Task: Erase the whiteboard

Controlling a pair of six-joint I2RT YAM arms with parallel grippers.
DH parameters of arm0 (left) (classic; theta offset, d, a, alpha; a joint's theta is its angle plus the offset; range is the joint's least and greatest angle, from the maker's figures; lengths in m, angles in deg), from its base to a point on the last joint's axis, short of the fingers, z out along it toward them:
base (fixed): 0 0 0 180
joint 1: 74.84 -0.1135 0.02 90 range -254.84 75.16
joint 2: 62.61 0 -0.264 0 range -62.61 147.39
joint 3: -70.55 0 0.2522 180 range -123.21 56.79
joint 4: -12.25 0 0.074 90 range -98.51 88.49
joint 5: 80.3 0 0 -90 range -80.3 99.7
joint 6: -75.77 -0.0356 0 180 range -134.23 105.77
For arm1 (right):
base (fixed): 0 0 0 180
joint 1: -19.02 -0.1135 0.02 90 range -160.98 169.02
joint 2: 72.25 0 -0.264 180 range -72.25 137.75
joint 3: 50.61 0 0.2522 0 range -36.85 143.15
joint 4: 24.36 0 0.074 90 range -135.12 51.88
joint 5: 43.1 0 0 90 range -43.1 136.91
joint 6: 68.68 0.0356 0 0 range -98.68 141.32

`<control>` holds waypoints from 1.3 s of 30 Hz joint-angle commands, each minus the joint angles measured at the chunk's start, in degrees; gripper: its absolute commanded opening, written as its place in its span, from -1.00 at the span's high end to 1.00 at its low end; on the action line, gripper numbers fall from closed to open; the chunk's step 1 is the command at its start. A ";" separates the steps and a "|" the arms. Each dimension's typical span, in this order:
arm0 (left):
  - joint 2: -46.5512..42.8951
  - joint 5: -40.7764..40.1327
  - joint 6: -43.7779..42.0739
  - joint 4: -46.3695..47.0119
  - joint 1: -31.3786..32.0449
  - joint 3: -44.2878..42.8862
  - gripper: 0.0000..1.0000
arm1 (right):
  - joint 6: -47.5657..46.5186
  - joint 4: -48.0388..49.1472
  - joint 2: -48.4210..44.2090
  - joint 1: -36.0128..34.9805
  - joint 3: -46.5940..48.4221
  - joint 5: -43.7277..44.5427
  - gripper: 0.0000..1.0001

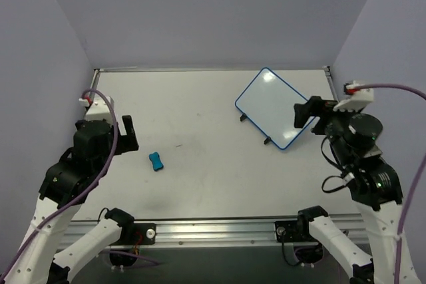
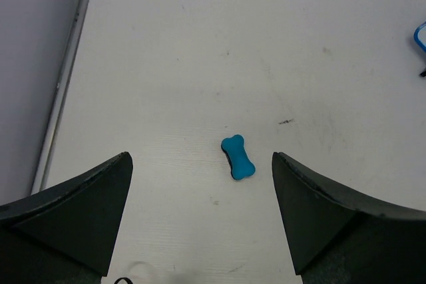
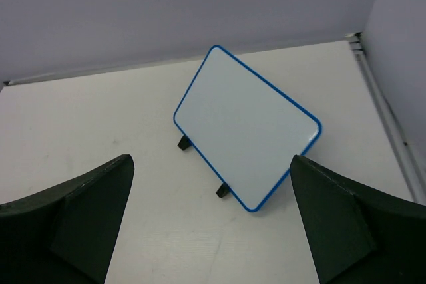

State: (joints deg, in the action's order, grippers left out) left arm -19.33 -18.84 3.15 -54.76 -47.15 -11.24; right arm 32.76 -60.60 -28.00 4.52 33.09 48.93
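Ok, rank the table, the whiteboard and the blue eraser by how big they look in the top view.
Largest to smallest:
1. table
2. whiteboard
3. blue eraser, by far the smallest

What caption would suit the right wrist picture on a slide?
Open right gripper facing a blank, blue-rimmed whiteboard standing tilted on the white table.

Whiteboard (image 1: 271, 106): small rectangle with a white face, a rounded blue rim and two black stand feet under the long edge facing 7 o'clock. The face is blank. It is propped tilted on its stand and set diagonally, at 2 o'clock from the centre of the table (image 1: 200, 171).
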 commanded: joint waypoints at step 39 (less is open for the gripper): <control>-16.39 -12.51 -6.05 2.80 -0.35 3.60 -0.88 | -4.15 -6.00 -17.27 0.35 -9.02 26.90 -1.00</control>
State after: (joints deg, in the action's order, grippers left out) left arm -34.73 -30.36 -2.09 -55.90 -47.20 -7.85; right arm 29.92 -70.17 -44.85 4.74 24.32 74.56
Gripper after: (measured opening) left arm 0.941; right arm 0.996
